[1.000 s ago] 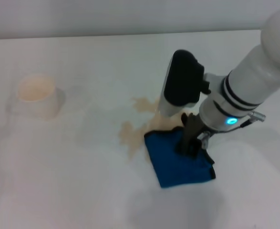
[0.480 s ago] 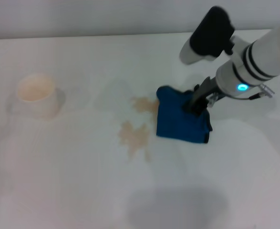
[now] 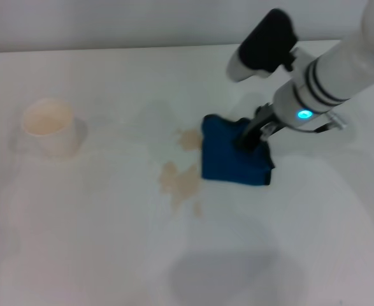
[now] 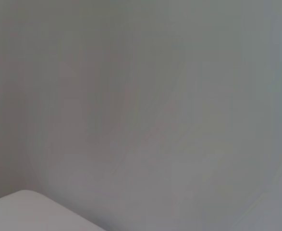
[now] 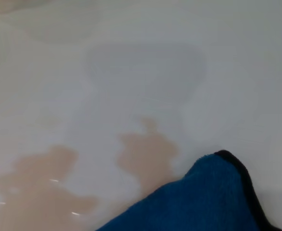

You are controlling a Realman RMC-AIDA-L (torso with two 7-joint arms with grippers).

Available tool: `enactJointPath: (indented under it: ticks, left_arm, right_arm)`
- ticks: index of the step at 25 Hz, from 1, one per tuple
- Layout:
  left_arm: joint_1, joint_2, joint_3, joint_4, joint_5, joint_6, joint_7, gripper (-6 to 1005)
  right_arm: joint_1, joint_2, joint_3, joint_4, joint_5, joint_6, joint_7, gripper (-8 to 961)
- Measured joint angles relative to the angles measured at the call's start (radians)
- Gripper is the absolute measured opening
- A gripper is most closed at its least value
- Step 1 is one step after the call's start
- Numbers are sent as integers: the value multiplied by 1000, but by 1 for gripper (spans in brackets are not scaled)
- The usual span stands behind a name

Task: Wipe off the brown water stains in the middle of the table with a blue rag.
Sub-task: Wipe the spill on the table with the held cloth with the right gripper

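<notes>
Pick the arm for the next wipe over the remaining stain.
Right. The right hand is pressed down on the blue rag, whose edge meets the brown water stains on the table. The left hand is not in the head view.

Fuzzy cloth blue rag on the smooth white table.

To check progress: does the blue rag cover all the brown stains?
No, the brown water stains lie mostly bare beside the blue rag.

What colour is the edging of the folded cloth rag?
Black edging on the bright blue cloth rag; the right wrist view shows it best.
</notes>
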Motion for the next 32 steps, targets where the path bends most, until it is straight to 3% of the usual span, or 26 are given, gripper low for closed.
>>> enactJointPath:
  ticks: [12, 18, 32]
  left_arm:
    - [-2, 0, 0, 0, 0, 0, 0, 860]
    - [-9, -2, 0, -1, 0, 0, 0, 859]
    - [-11, -3, 0, -9, 0, 0, -11, 860]
  right_arm:
    - [40, 1, -370, -52, 291, 26, -1, 41]
    - [34, 1, -526, -124, 334, 79, -2, 37]
    - [68, 0, -460, -8, 335, 207, -2, 35]
